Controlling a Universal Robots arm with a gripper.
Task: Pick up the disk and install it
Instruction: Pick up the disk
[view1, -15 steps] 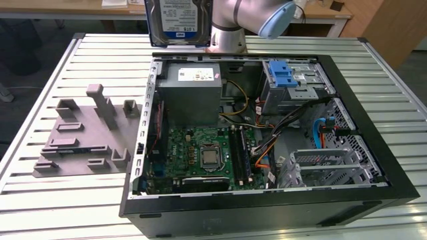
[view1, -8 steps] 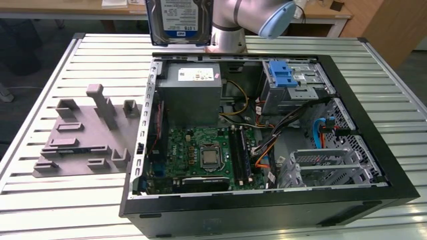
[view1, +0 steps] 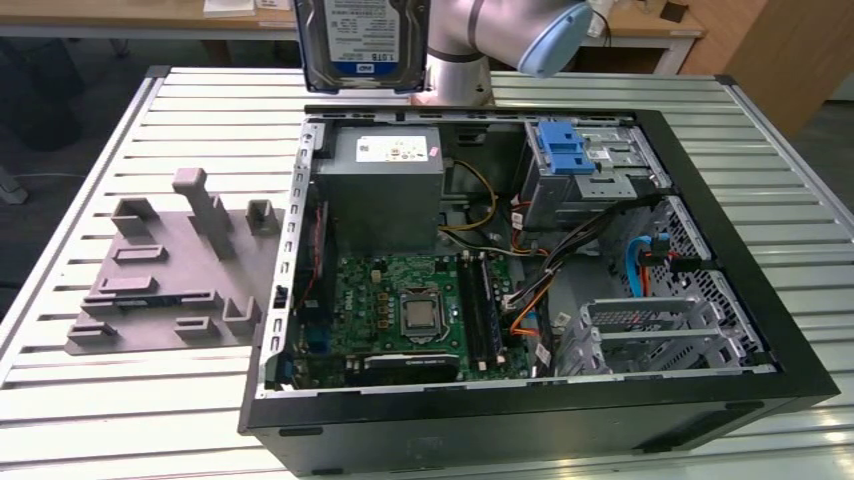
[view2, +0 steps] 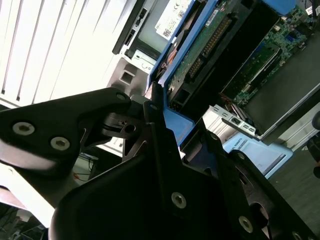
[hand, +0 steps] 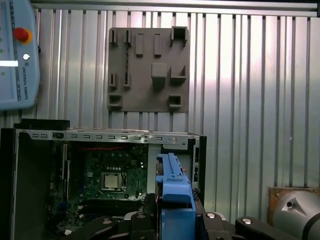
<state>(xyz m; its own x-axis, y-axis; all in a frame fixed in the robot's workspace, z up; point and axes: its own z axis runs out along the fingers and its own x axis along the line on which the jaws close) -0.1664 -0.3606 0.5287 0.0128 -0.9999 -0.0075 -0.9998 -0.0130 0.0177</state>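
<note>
One slatted metal table (view1: 107, 130) carries everything here. The open computer case (view1: 534, 420) lies on its side on it, with a grey moulded fixture plate (view1: 160, 270) beside it on the exterior view's left. Inside the case, the grey power-supply box (view1: 384, 190) sits at the far end, the green motherboard (view1: 400, 290) is nearer the camera, and the metal drive cage (view1: 594, 175) with its blue latch (view1: 567, 145) is in the far corner on the exterior view's right.

The disk (view1: 360, 45) is off the table altogether. It hangs high over the far rim of the case, above the power-supply end, with its long axis upright and its labelled face towards the exterior camera. The gripper (hand: 175, 216) is clamped on it: in both wrist views the black fingers (view2: 150, 150) press a blue rail (view2: 176, 125) from either side, and in the second the disk's circuit-board underside runs away beyond them.

The deciding relation is between cage and disk (there is just the one arm, so no choice of hand). The cage lies below the held disk and off towards the exterior view's right, well apart from it. The disk stands on end, so by my reading it is not yet lined up with the cage's opening.
</note>
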